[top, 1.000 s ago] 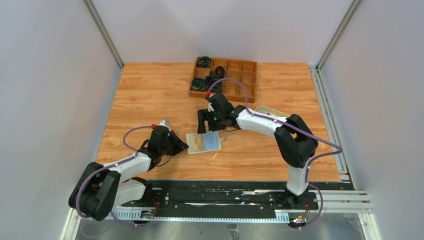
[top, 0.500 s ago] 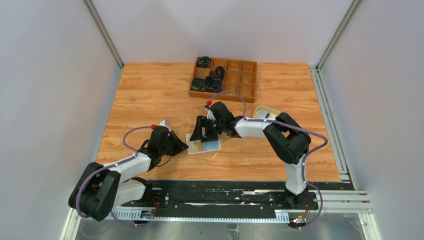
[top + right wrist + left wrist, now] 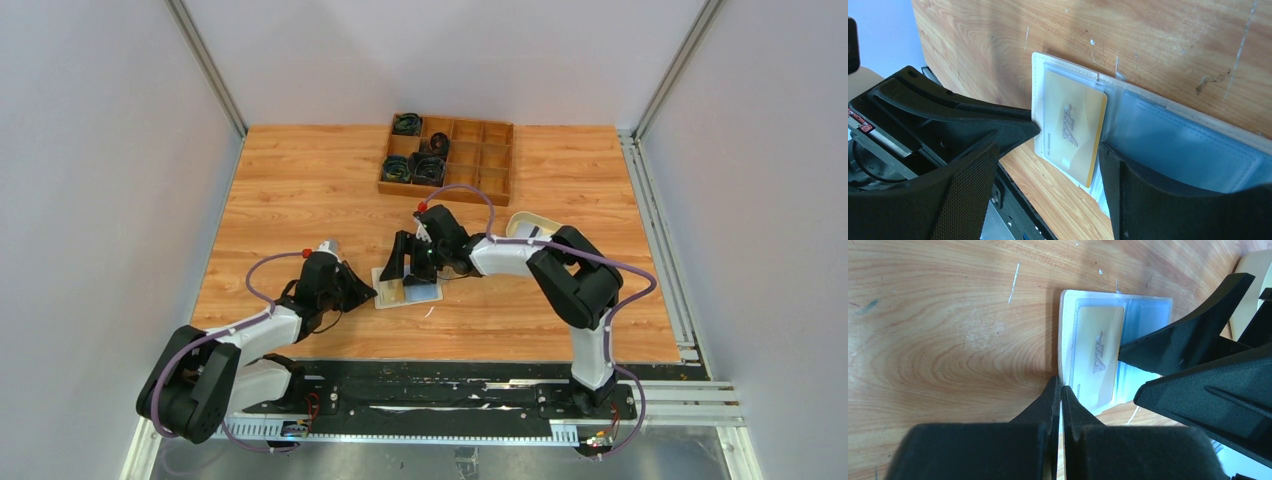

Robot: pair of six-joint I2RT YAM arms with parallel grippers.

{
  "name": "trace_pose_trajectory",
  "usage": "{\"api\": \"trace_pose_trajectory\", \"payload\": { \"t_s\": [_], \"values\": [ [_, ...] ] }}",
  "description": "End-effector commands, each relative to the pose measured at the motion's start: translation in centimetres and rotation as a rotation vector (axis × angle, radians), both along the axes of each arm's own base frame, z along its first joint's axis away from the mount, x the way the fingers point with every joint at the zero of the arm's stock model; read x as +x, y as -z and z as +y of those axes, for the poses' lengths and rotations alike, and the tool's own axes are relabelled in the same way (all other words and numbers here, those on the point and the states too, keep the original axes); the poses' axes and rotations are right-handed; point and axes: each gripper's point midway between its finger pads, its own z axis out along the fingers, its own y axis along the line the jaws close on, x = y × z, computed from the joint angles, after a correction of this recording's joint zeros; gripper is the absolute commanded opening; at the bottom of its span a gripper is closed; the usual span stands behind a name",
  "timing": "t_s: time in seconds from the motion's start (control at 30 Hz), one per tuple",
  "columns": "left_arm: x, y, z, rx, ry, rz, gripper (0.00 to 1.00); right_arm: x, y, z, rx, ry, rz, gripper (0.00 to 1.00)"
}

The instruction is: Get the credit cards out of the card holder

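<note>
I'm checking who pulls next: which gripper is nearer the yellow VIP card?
Right. The right gripper straddles the yellow VIP card with open jaws. The left gripper, jaws shut, sits at the edge of the card holder, just beside the card.

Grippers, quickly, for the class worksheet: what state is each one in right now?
Left gripper: shut, tips at the card holder edge.
Right gripper: open, straddling the yellow card.

You have the card holder [image 3: 422, 293] on the table [image 3: 300, 190], left gripper [image 3: 371, 293] at its left edge, right gripper [image 3: 408, 277] over it, compartment box [image 3: 447, 157] behind.
</note>
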Motion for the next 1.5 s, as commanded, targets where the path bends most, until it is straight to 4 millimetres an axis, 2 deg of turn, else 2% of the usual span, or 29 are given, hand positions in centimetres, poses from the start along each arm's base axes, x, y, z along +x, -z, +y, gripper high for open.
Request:
{"api": "trace_pose_trajectory", "payload": {
  "t_s": [0.0,0.1,0.17,0.23,0.37,0.53,0.93,1.3,1.47],
  "values": [
    [-0.3,0.3,0.3,0.019,-0.004,-0.008,0.00,-2.5,6.0,-4.4,-0.232,0.073,0.128,0.78],
    [-0.3,0.2,0.4,0.025,-0.004,-0.008,0.00,-3.1,7.2,-5.4,-0.268,0.092,0.154,0.79],
    [-0.3,0.2,0.5,0.031,-0.006,-0.010,0.00,-3.4,7.4,-5.0,-0.236,0.089,0.165,0.79],
    [-0.3,0.3,0.6,0.036,-0.008,-0.008,0.00,-3.6,7.0,-4.0,-0.150,0.072,0.167,0.79],
    [-0.3,0.4,0.6,0.038,-0.008,-0.004,0.00,-4.1,5.1,-1.0,0.048,-0.008,0.154,0.78],
    [-0.2,0.3,0.9,0.052,-0.011,-0.010,0.00,-4.8,3.6,0.5,0.175,-0.075,0.139,0.77],
    [-0.5,1.3,1.3,0.084,-0.016,0.009,0.00,-6.0,2.4,0.2,0.238,-0.115,0.130,0.75],
    [-0.6,1.4,1.6,0.097,-0.021,0.012,0.00,-4.9,-1.2,-0.2,0.314,-0.100,0.069,0.72],
    [-0.7,1.5,1.7,0.101,-0.020,0.014,0.00,-4.2,-2.1,-0.4,0.342,-0.082,0.048,0.72]
  ]
}}
